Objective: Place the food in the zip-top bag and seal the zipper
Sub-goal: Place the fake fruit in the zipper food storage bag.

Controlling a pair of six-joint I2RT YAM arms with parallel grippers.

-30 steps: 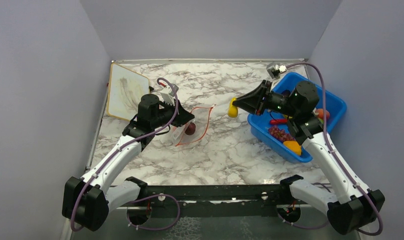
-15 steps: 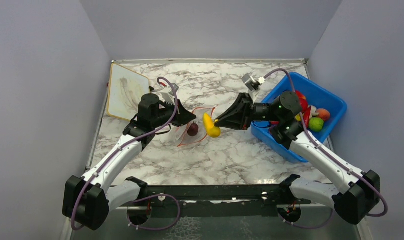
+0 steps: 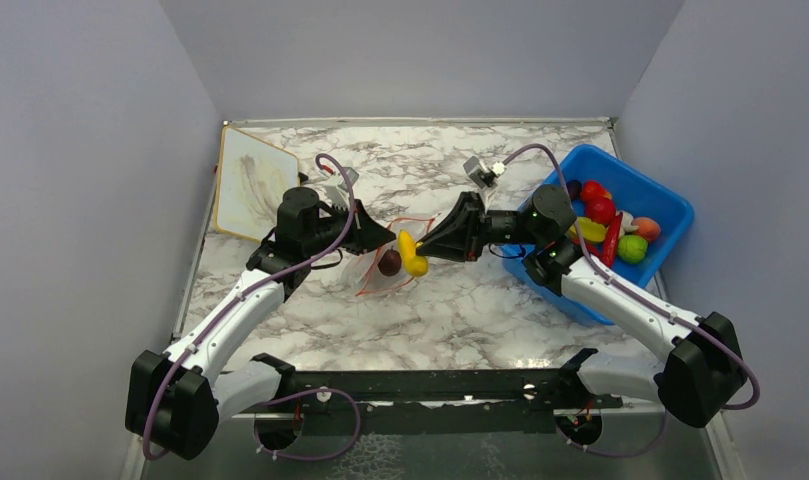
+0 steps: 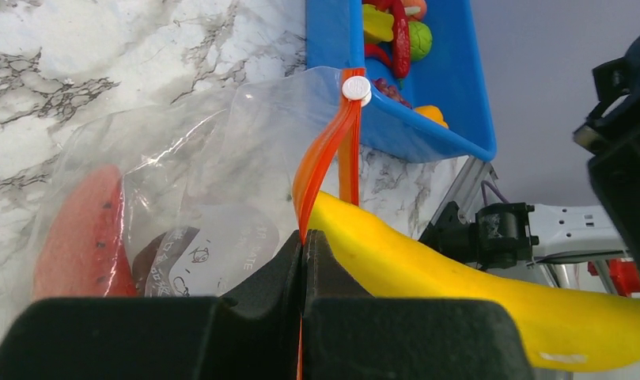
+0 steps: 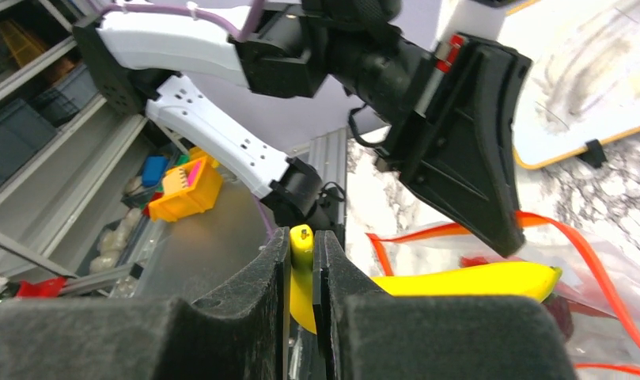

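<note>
My left gripper (image 3: pixel 380 237) is shut on the orange-red zipper strip (image 4: pixel 320 162) of the clear zip-top bag (image 3: pixel 385 262), holding its mouth up and open. A dark red fruit (image 3: pixel 389 262) lies inside the bag; it shows dark brownish-red in the left wrist view (image 4: pixel 79 237). My right gripper (image 3: pixel 425 250) is shut on one end of the yellow banana (image 3: pixel 411 253), whose other end is at the bag's mouth. The banana also shows in the right wrist view (image 5: pixel 467 279) and in the left wrist view (image 4: pixel 475 289). More toy food (image 3: pixel 605 222) lies in the blue bin (image 3: pixel 670 205).
A white board with a wooden edge (image 3: pixel 248 182) lies at the back left of the marble table (image 3: pixel 460 310). The blue bin stands at the right, under my right arm's elbow. Grey walls enclose the table on three sides.
My right gripper has carried the banana left from beside the bin to the bag's mouth. My left gripper has kept its hold on the zipper strip with little movement.
</note>
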